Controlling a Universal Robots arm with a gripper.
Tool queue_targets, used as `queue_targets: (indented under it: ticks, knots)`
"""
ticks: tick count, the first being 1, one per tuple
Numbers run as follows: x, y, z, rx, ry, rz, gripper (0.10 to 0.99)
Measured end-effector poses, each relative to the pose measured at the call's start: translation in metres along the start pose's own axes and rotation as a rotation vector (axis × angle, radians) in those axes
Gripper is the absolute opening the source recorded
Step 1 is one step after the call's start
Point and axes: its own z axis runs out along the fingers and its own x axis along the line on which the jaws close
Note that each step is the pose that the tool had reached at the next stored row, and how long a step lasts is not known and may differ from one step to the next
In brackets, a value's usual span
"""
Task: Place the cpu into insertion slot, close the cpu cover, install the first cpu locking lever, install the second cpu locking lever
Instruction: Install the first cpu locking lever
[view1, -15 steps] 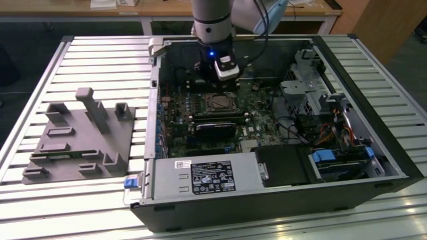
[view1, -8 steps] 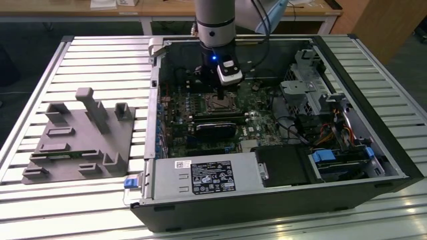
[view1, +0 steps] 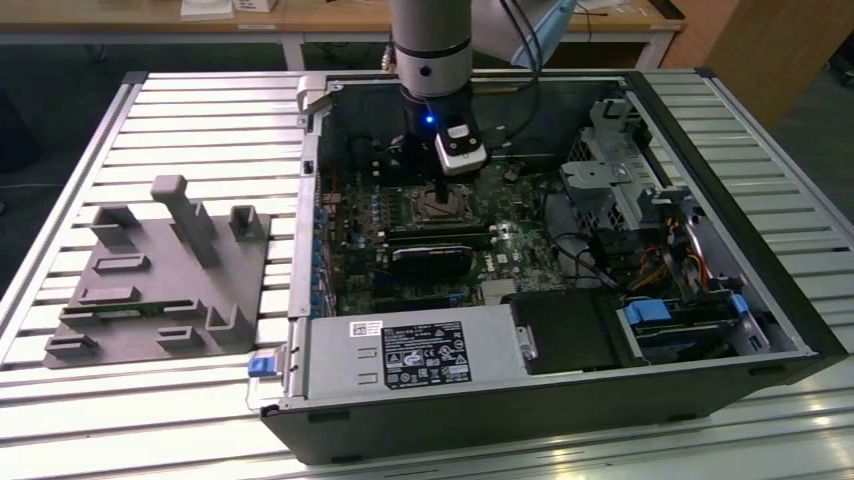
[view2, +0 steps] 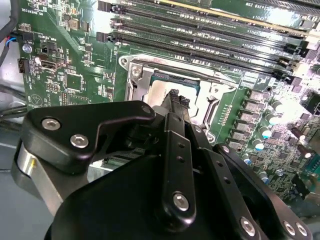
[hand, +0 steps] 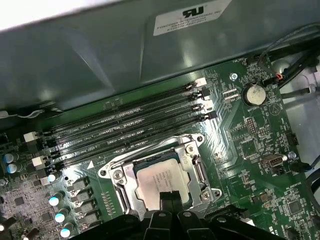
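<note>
The cpu (hand: 159, 179) shows its pale silver face inside the insertion slot (view1: 442, 207) on the green board. The cpu cover (hand: 194, 169), a silver frame, lies flat around the cpu; in the second wrist view the cpu cover (view2: 136, 75) frames the cpu (view2: 159, 91) too. A thin metal locking lever (hand: 150, 148) runs along the socket edge nearest the memory slots. My gripper (view2: 177, 98) hangs straight down over the socket, its dark fingertips (view2: 173, 94) together just above or on the cpu face, with nothing seen between them. In the exterior view the gripper (view1: 442, 192) reaches into the open case.
Long black memory slots (hand: 130, 125) lie beside the socket. The case wall (hand: 100, 55) rises behind them. A black card (view1: 434, 262), a power supply (view1: 400, 355), drive bays (view1: 627, 180) and cables (view1: 641, 265) crowd the case. A grey fixture (view1: 154, 280) sits on the exterior view's left.
</note>
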Motion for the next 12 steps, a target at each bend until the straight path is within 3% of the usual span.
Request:
queue_targets:
  ticks: [5, 12]
  knots:
    - [-0.0002, -0.0001, -0.0017, 0.000, 0.0000, 0.000, 0.106]
    - [-0.0026, 0.0005, -0.0207, 0.000, 0.0001, -0.002, 0.106]
